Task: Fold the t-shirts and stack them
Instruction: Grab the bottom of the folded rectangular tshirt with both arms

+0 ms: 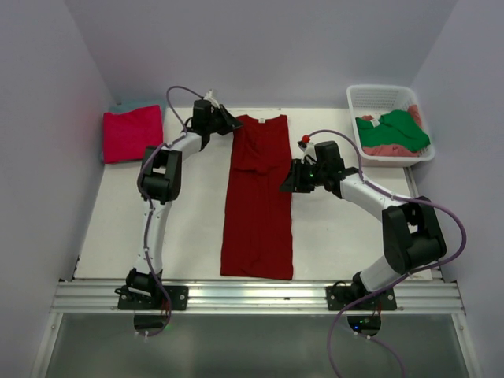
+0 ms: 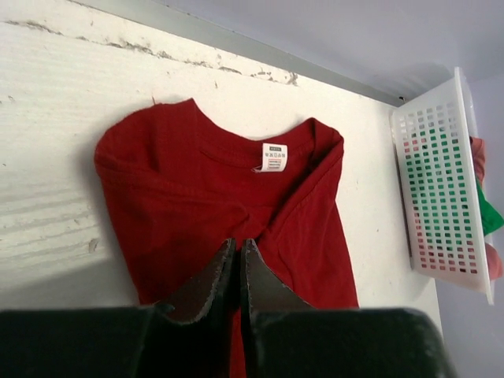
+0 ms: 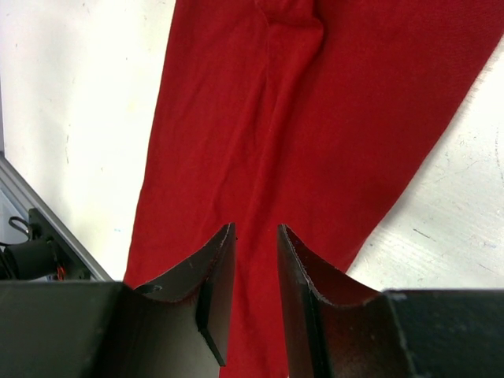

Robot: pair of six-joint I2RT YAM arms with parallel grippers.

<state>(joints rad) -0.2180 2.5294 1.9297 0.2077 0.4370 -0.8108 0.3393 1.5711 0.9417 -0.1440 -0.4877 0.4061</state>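
Observation:
A dark red t-shirt (image 1: 258, 205) lies on the white table, folded into a long strip with its collar at the far end. It also shows in the left wrist view (image 2: 173, 173) and the right wrist view (image 3: 315, 118). My left gripper (image 1: 233, 124) is by the left side of the collar. Its jaws (image 2: 238, 244) are shut and empty above the cloth. My right gripper (image 1: 285, 183) is at the strip's right edge. It is open (image 3: 256, 228) just over the cloth and holds nothing.
A folded magenta-pink t-shirt (image 1: 132, 134) lies at the back left on a teal one (image 1: 126, 105), of which only a sliver shows. A white lattice basket (image 1: 378, 89) at the back right holds a green t-shirt (image 1: 402, 130) and a salmon-pink one (image 1: 386, 150). A metal rail (image 1: 252, 295) runs along the near edge.

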